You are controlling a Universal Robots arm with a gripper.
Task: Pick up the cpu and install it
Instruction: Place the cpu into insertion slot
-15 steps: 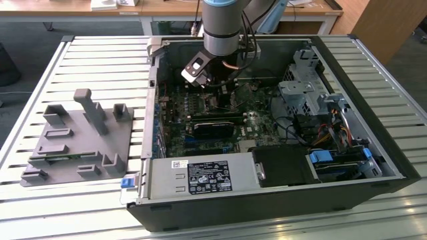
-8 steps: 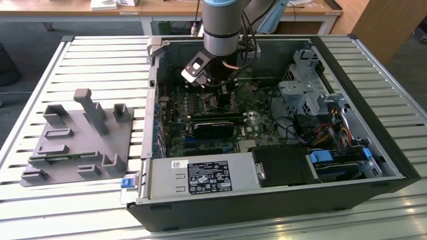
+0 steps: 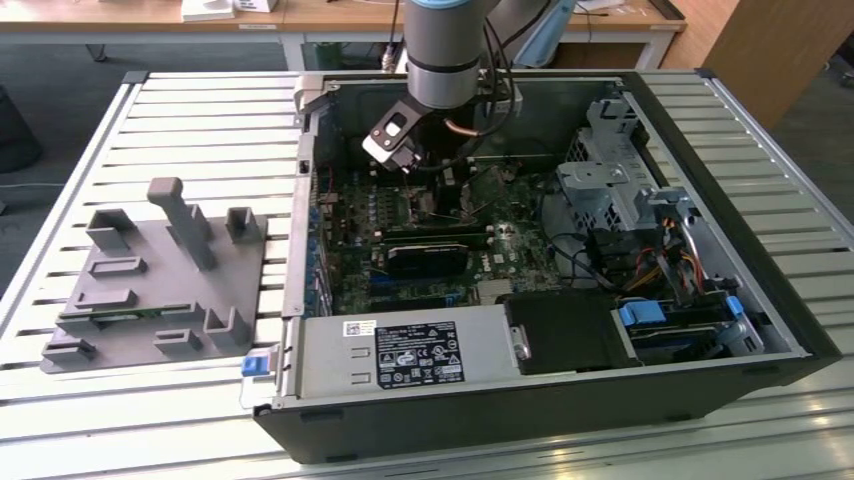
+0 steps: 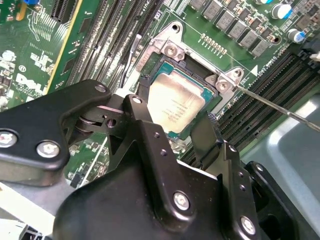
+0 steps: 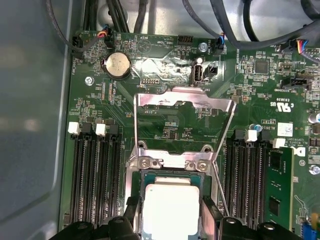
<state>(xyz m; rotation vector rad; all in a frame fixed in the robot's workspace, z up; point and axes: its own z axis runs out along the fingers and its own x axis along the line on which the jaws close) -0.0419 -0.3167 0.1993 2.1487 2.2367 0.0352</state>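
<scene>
Gripper (image 4: 176, 111): fully open, over the cpu (image 5: 170, 206) but not gripping it.
Cpu: in the open socket (image 4: 192, 65), below the raised metal frame (image 5: 160, 99) — seated or just above, I cannot tell.
Technique: chip level, corners matched, straight down — sideways pushing probably bends pins.

Even daylight, glare on cpu (image 5: 170, 209)

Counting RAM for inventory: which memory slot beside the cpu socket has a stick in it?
The slot farthest from the cpu, on the side away from the grey case wall: it holds a green memory stick; the others are empty.
</scene>
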